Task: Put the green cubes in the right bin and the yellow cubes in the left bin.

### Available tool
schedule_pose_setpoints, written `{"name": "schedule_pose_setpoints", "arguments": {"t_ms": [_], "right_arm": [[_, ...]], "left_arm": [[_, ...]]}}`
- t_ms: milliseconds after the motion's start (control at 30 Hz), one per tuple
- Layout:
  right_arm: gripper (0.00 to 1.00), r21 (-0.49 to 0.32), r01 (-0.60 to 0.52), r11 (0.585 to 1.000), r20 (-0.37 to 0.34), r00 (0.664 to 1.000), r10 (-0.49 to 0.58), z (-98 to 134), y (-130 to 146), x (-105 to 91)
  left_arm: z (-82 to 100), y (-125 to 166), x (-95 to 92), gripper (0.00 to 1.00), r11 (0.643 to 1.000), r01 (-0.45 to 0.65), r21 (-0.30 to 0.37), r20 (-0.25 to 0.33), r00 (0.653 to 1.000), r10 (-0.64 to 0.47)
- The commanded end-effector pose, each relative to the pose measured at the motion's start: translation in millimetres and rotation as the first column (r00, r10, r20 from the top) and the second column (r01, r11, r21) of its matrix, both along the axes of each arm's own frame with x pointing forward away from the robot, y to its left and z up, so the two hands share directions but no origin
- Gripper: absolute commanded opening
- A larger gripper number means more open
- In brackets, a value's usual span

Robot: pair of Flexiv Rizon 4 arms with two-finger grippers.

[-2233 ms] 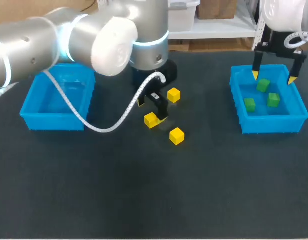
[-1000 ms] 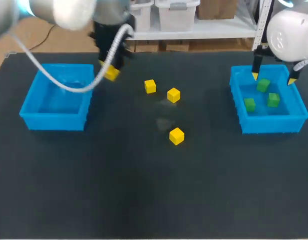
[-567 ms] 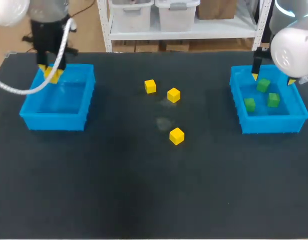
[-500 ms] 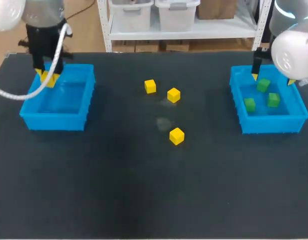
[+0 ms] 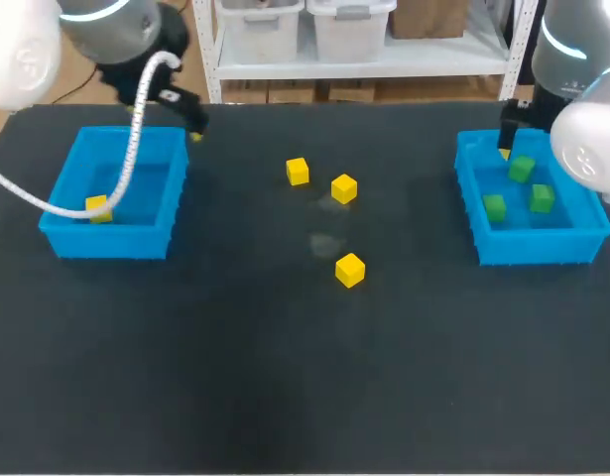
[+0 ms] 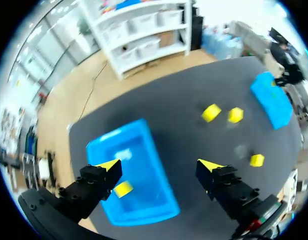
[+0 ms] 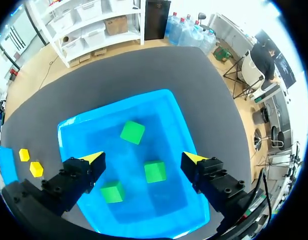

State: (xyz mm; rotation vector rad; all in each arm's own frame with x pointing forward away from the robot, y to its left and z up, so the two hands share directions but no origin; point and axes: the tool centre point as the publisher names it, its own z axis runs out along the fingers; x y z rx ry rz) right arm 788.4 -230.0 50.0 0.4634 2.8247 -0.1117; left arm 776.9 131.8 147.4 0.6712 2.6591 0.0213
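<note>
Yellow cube (image 6: 123,188) is in the left bin (image 6: 148,200) now, under the left gripper (image 6: 160,164), which has let go, spread wide and pulled up. One down. Three more yellow cubes (image 5: 343,187) sit ahead of it on the dark table (image 5: 285,377). The right gripper (image 7: 143,157) hangs spread above the green cubes (image 7: 155,171) in the right bin (image 7: 164,115).

— What's under your wrist?
— My gripper (image 7: 143,158), fingers spread wide, nothing held. It hangs over a blue bin (image 7: 161,132) on the dark desk (image 7: 118,70).
— Contents?
— All lying apart on the bin floor: a green cube (image 7: 132,132) ahead of my fingertips, a second green cube (image 7: 155,171) between the fingers, a third green cube (image 7: 112,192) beside one finger.
— Outside it?
— Two yellow cubes (image 7: 36,169) on the desk, close together, off to one side of the bin.
</note>
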Motion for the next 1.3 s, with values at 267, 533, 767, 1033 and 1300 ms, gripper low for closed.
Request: {"name": "schedule_pose_setpoints", "arguments": {"t_ms": [267,533,767,1033,1300], "right_arm": [[1.0,-0.056,0.001,0.998,0.169,0.986,0.008,0.3,-0.8,-5.9],[1.0,-0.056,0.001,0.998,0.169,0.986,0.008,0.3,-0.8,-5.9],[1.0,-0.056,0.001,0.998,0.169,0.986,0.008,0.3,-0.8,-5.9],[1.0,-0.056,0.001,0.998,0.169,0.986,0.008,0.3,-0.8,-5.9],[1.0,-0.056,0.001,0.998,0.169,0.986,0.008,0.3,-0.8,-5.9]], "left_arm": [[-26.8,-140.1,37.9,1.0,0.962,0.272,0.008,-0.086,0.959,-0.27],[-47.7,-200.5,43.9,1.0,0.955,0.296,-0.025,-0.174,0.939,-0.296],[-75.0,-228.5,30.3,1.0,0.947,0.322,-0.005,-0.241,0.919,-0.313],[-103.5,-235.9,17.3,1.0,0.949,0.314,0.03,-0.285,0.913,-0.293],[-127.1,-229.9,15.8,1.0,0.95,0.304,0.063,-0.322,0.908,-0.269]]}}
